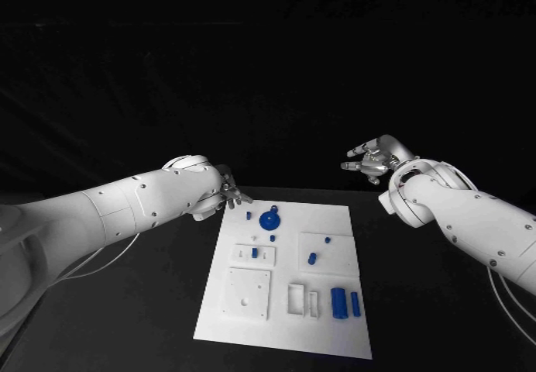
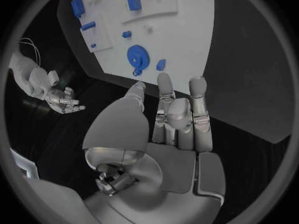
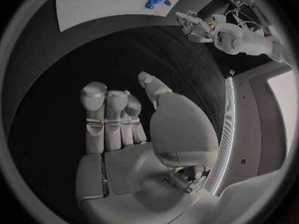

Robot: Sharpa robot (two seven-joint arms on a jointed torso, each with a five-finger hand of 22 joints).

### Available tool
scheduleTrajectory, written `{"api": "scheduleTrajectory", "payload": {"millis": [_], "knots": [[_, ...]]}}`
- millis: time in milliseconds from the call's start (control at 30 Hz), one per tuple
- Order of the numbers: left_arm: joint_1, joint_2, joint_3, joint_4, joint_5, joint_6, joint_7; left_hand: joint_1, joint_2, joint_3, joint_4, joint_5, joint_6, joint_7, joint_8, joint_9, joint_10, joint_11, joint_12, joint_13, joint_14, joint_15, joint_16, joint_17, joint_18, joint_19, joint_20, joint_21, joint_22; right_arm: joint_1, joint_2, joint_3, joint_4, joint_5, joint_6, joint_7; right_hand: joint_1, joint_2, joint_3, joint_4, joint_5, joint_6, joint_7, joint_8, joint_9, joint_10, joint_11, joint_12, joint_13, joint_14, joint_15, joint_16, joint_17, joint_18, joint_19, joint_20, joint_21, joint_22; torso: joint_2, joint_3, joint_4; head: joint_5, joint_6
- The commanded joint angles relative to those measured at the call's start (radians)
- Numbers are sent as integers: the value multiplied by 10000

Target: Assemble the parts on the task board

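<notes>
The white task board (image 1: 300, 329) lies in the middle of the black table. A round blue disc part (image 1: 269, 220) sits near its far edge, with a small blue piece (image 1: 248, 215) beside it. Two blue cylinders (image 1: 338, 302) lie near its front right. My left hand (image 1: 224, 198) hovers at the board's far left corner, fingers stretched out and holding nothing. The left wrist view shows that hand (image 2: 174, 119) just short of the disc (image 2: 137, 58) and a small blue piece (image 2: 161, 64). My right hand (image 1: 374, 159) is raised beyond the far right corner, fingers apart and empty.
More small blue pieces (image 1: 313, 259) stand in raised white blocks mid-board. A square white plate (image 1: 248, 293) and a slotted block (image 1: 301, 300) sit at the front. Bare black table surrounds the board (image 3: 93, 5).
</notes>
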Motion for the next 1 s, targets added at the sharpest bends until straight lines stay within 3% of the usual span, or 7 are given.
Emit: {"api": "scheduleTrajectory", "payload": {"millis": [33, 233, 433, 600, 733, 1000], "knots": [[19, 245, 5, -438, 204, 754, 304, -7, 150, -36, -100, 40, -55, -2, 37, -52, 232, 81, -34, 14, -62, 5, -68, -11, -62, -26, 47, -53, 173, -5, 20, 4, 67, 24, 141, 42, -63, 16, -26, 7, 38, -48, 46, -61, -11, -48, 6, -16, 3, 91, -1, -28, 16, 136, 549, -7, -32, 320, 93, -8, -49, 41, 37], [-19, 569, -3, -1024, 234, 1158, 414, -32, 171, -105, -176, 10, -100, 18, 31, -99, 187, 93, -42, 23, -84, 9, -85, -35, -72, -39, 44, -54, 176, -5, 23, 4, 129, 25, 138, 40, -63, 16, -26, 7, 38, -48, 46, -61, -11, -48, 6, -16, 3, 91, -1, -28, 16, 136, 549, -7, -32, 320, 214, -27, -97, 62, 89], [-64, 701, -9, -1301, 179, 1465, 449, -93, 137, -114, -153, 17, -88, 19, 47, -90, 128, 103, -48, 29, -140, 15, -114, -76, -84, -78, 46, -69, 176, -6, 35, 4, 149, 20, 139, 39, -63, 16, -26, 7, 38, -48, 46, -61, -11, -48, 6, -16, 3, 91, -1, -28, 16, 136, 549, -7, -32, 320, 286, -16, -135, 75, 111], [-77, 751, -12, -1430, 146, 1596, 509, -134, 96, -97, -151, 228, -36, -36, 60, 417, 88, 79, -19, 48, -164, -4, -96, -71, -115, -102, 25, -62, 181, -6, 53, 5, 148, 17, 138, 39, -63, 16, -26, 7, 38, -48, 46, -61, -11, -48, 6, -16, 3, 91, -1, -28, 16, 136, 549, -7, -32, 320, 328, -8, -176, 105, 133], [-81, 778, -13, -1475, 140, 1641, 537, -205, -38, 22, 32, 214, -72, -52, 51, 1050, 77, 72, 3, 58, -170, -5, -73, -61, -124, -108, 17, -59, 178, -6, 65, 5, 139, 15, 140, 41, -63, 16, -26, 7, 38, -48, 46, -61, -11, -48, 6, -16, 3, 91, -1, -28, 16, 136, 549, -7, -32, 320, 324, -17, -165, 86, 122], [-91, 802, -14, -1491, 244, 1745, 586, -340, -143, 102, 300, 107, -71, -59, 48, 1372, 77, 72, 15, 62, -174, -8, -59, -55, -127, -112, 15, -50, 180, -6, 85, 5, 115, 6, 148, 39, -56, 14, 3, -3, 50, -43, 46, -59, -10, -41, 4, -3, 7, 97, -3, -24, 34, 135, 550, -10, -23, 317, 319, -21, -147, 78, 109]]}}
